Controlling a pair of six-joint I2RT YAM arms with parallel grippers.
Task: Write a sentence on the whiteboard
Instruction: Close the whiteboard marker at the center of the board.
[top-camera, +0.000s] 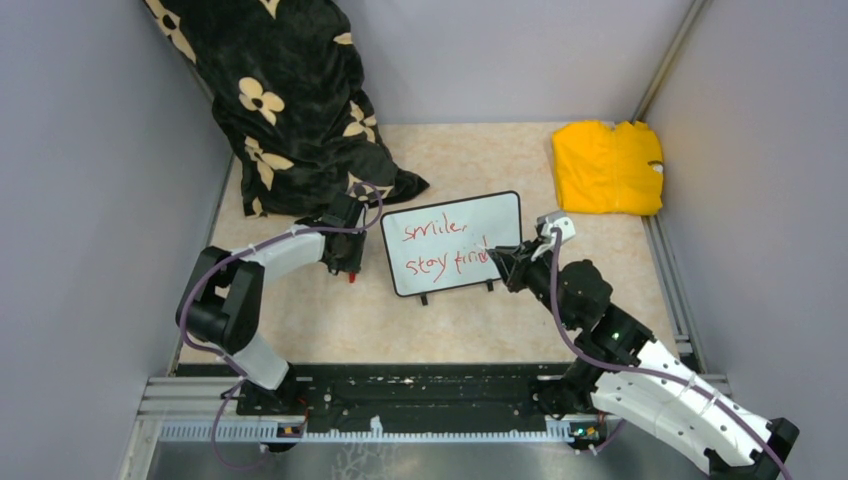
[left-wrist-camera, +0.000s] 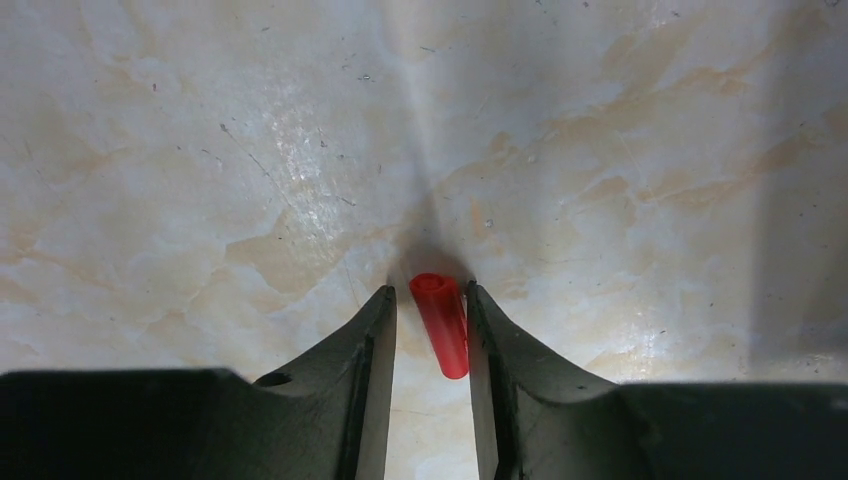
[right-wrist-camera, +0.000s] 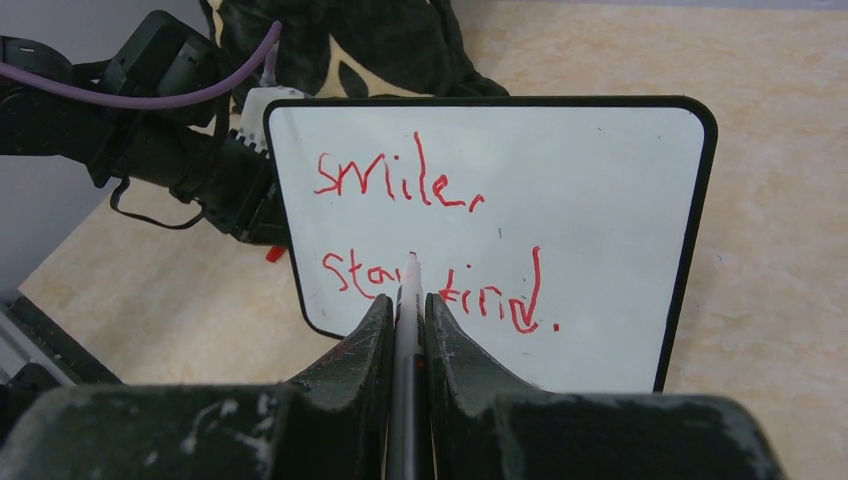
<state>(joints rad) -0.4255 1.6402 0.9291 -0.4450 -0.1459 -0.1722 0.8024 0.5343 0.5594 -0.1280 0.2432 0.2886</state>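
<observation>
Right gripper (right-wrist-camera: 407, 302) clamps marker (right-wrist-camera: 410, 275), tip pointing at board (right-wrist-camera: 600, 200). Left gripper (left-wrist-camera: 428, 292) straddles red cap (left-wrist-camera: 442, 330), not yet pinched, left of board.

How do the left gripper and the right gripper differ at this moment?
The left gripper stands open around a small red cap, a gap on one side; the right gripper is shut on a marker. The left gripper points down at the table; the right gripper faces the written whiteboard. Both have dark fingers.
</observation>
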